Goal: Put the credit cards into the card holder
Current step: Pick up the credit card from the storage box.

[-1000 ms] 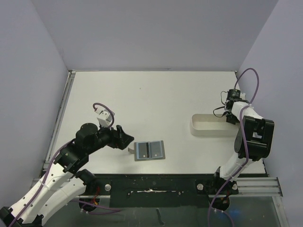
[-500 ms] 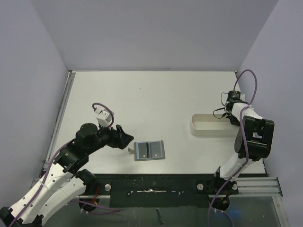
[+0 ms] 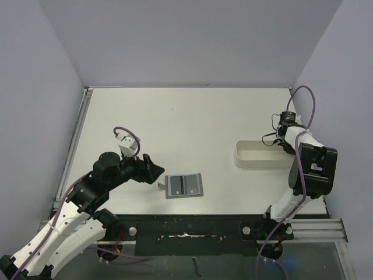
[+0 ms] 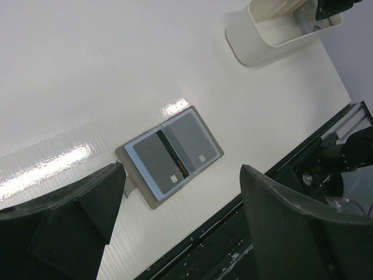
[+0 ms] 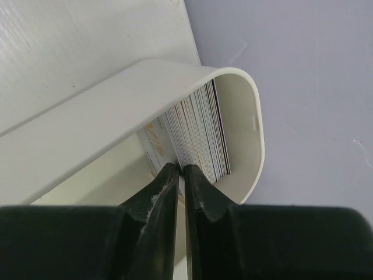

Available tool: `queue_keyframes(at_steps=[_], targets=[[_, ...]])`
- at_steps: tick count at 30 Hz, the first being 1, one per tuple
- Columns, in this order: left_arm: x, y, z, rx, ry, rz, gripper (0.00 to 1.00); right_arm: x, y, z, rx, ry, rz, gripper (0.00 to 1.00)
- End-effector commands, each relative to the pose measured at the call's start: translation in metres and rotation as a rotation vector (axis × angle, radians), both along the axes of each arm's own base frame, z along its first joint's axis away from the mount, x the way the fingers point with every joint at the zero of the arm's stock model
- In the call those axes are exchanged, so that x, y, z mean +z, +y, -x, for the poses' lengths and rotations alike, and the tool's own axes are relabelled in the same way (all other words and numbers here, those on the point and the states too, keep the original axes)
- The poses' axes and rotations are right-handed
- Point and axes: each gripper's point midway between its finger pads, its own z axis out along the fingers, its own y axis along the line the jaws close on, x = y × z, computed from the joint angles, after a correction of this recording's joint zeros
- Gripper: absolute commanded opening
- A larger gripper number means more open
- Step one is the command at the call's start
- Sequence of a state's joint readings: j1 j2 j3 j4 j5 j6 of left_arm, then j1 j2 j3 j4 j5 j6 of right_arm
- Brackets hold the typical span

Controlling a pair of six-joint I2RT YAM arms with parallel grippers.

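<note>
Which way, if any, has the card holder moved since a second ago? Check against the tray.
No. The card holder lies open at the same spot, no nearer to or farther from the white tray.

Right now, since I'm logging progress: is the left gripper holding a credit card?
No: in the left wrist view the left gripper stands wide open, nothing between its fingers; the card holder lies on the table beyond.
</note>
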State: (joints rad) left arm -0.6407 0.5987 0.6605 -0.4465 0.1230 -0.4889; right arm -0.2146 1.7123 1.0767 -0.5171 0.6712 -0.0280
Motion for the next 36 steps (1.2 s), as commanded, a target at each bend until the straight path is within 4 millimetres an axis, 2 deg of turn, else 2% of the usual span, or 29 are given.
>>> queue_keyframes(at_steps=[1, 8, 13, 21, 29, 36], targets=[[0.010, -0.002, -0.002, -0.006, -0.036, 0.014, 0.78, 0.023, -0.006, -0.012, -0.019, -0.069, 0.038, 0.09], [0.012, -0.001, -0.001, -0.006, -0.043, 0.019, 0.79, 0.036, -0.006, -0.018, -0.021, -0.103, 0.036, 0.10], [0.012, -0.002, -0.001, -0.009, -0.042, 0.020, 0.79, 0.040, -0.003, -0.018, -0.005, -0.115, 0.021, 0.00], [0.013, -0.001, -0.001, -0.005, -0.046, 0.022, 0.79, 0.055, 0.002, -0.023, 0.006, -0.128, -0.012, 0.00], [0.014, -0.001, -0.001, -0.004, -0.051, 0.027, 0.79, 0.085, 0.007, -0.028, 0.029, -0.203, -0.049, 0.00], [0.015, -0.001, 0.000, -0.005, -0.056, 0.029, 0.79, 0.093, 0.015, -0.028, 0.065, -0.236, -0.090, 0.00]])
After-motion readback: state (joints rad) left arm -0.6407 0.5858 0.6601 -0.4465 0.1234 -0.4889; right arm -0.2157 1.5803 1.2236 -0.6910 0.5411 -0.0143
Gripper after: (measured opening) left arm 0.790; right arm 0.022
